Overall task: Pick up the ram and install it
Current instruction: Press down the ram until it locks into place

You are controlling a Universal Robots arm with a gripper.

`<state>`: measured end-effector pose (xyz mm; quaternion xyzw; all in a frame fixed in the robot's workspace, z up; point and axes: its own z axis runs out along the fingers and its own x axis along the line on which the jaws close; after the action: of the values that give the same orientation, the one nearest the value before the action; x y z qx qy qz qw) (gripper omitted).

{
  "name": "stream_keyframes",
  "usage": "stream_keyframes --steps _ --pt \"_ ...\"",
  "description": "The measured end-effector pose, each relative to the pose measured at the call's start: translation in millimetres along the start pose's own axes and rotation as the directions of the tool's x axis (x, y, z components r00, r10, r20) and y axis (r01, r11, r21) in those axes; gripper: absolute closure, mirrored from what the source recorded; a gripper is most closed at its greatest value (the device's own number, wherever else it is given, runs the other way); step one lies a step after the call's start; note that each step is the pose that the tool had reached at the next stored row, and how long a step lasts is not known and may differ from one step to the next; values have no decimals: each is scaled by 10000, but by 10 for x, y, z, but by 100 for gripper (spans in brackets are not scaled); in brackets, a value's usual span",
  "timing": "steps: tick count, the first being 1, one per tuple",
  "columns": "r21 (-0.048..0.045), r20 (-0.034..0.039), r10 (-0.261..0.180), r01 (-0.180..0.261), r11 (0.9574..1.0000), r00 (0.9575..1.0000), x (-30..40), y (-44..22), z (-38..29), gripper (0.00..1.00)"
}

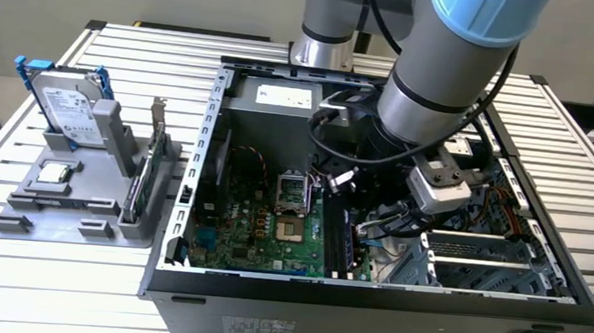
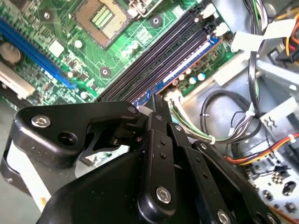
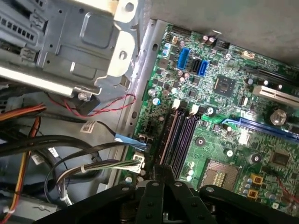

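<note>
Now the gripper (image 2: 156, 100) pinches the ram (image 3: 165, 142) (dark, thin, edge-on) over the black slots (image 2: 159, 51).

The exterior view looks down from high up and a little way off, facing the desk (image 1: 44, 274) and the open computer case (image 1: 372, 300) on it. Both wrist views sit very close, inside the case, looking down past the black gripper (image 2: 156, 100) at the green motherboard (image 2: 154, 28). Both wrist views show the long black slots (image 3: 175, 140) and the square socket (image 3: 224, 175), each from a different side. The exterior view shows those slots too, much smaller.
</note>
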<state>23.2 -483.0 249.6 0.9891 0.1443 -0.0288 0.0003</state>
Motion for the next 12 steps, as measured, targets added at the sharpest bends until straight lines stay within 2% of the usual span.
stream_keyframes --steps 6,12 --pt "-47 9 -832 832 9965 9965 1 -7 0 100" --pt "-90 19 -1586 1586 9873 9873 1 -14 1 100"
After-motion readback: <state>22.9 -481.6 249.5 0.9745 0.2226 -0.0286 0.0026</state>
